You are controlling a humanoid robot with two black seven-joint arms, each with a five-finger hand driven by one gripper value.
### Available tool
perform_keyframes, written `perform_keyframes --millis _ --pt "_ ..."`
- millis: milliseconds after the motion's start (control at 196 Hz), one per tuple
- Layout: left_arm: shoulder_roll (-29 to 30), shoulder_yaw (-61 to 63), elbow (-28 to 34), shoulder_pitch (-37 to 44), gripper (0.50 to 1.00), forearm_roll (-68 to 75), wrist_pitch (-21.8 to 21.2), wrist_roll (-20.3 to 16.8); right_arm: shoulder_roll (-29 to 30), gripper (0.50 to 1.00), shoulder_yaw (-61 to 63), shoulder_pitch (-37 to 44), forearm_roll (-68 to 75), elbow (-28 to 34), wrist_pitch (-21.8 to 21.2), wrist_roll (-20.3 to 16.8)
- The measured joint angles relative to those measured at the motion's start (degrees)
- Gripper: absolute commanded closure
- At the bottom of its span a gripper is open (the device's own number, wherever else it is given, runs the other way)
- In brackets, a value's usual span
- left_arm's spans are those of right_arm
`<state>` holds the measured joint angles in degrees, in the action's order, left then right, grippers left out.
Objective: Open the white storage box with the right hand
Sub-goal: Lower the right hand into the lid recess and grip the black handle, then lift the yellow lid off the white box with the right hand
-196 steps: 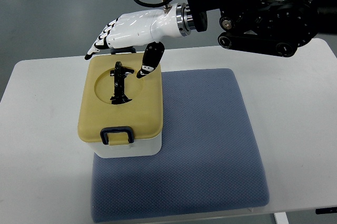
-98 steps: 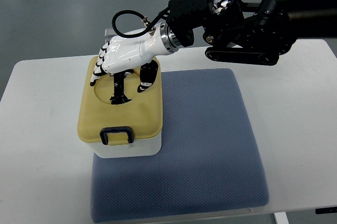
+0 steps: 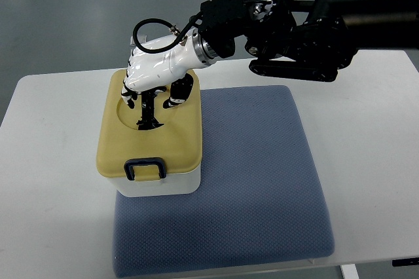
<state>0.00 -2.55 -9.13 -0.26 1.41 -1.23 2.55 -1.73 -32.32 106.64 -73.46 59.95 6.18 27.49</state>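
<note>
Nearest in the top view, the blue textured fabric mat [image 3: 262, 194] is laid over the white bench [image 3: 373, 161], and on the mat's left part the white storage box with a mustard-yellow lid [image 3: 149, 148] is stood, square to the mat. At the lid's near edge a dark blue latch loop [image 3: 145, 167] is seen, folded against the front of the lid; the lid appears to be seated on the white body all round, so the box is judged not yet opened.

Farther in, a round recess is sunk in the lid's top, and in it a black handle [image 3: 149, 110] is set with its long axis running near to far. Directly above the far half of that handle the white right hand [image 3: 154, 77] is poised, its arm being brought in from the right and far side. The fingers [image 3: 131, 99] are curled downward on the left of the handle and the thumb [image 3: 175, 95] on its right, so the handle is straddled; whether it is actually gripped or merely enclosed cannot be told from this angle.

The coming move is judged to turn on this: the handle lies just under the palm, between fingers and thumb, aligned across the closing direction. The left hand is not seen
</note>
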Motion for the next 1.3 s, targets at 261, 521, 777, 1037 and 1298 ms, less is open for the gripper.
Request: perform_keyframes --millis 261,521,777,1037,1298 --pt "0.0 0.0 0.0 0.0 0.5 0.0 0.0 0.0 1.08 0.998 -0.31 -0.09 -1.39 -0.93 0.06 -1.13" --pt "0.0 0.0 0.0 0.0 0.5 0.0 0.0 0.0 1.7 1.0 -0.36 -0.45 -2.99 -2.12 0.71 -1.29" --pt "0.0 0.0 0.0 0.0 0.5 0.0 0.0 0.0 1.73 1.0 0.06 -0.29 -3.01 -2.33 4.55 -1.19" --pt "0.0 0.0 0.0 0.0 0.5 0.0 0.0 0.0 0.64 1.0 0.55 0.43 -3.01 -2.33 8.43 -0.56" --pt "0.0 0.0 0.0 -0.01 0.5 0.0 0.0 0.0 -4.79 1.0 0.67 1.06 -2.99 -2.12 10.66 1.31"
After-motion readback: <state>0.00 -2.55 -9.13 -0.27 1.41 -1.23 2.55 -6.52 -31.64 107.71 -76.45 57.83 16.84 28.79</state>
